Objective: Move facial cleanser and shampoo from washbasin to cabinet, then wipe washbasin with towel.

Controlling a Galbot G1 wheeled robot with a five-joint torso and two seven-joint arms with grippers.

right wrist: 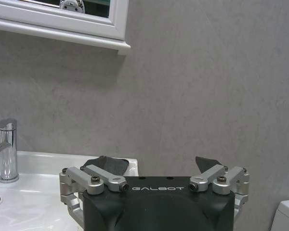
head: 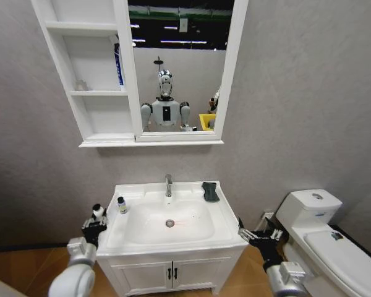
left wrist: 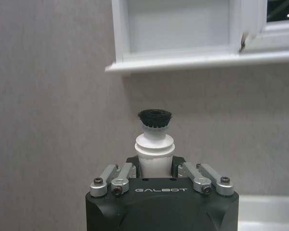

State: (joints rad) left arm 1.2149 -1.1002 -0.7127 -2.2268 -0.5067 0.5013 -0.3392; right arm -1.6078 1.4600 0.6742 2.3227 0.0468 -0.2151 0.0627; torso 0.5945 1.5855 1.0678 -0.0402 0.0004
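A grey, faintly mottled wall [head: 297, 93] stood behind everything, and on it hung the white cabinet [head: 89, 74], a boxy unit with three open shelves beside a tall framed mirror [head: 179, 62]; a bottle with a blue label [head: 119, 65] stood upright at the mirror-side edge of the middle shelf. Below sat the washbasin [head: 222, 213], a glossy white rectangular top with a rounded bowl, a chrome tap [head: 168, 184] at the back and a round drain [head: 169, 223] in the middle. The towel [head: 210, 191], a small dark folded cloth, lay on the back right corner of the rim, well apart from both pincers. A little white bottle with a dark cap [head: 121, 205] stood on the left rim, near the left gripper [head: 96, 216], which was raised just off the basin's left edge. That pincer was clenched around a white plastic bottle with a ribbed black cap [left wrist: 154, 139], held upright with the cap poking above the fingers [left wrist: 113, 178]. The right gripper [head: 260, 235] hung beside the basin's front right corner with its black fingertips [right wrist: 207, 163] spread and nothing between them.
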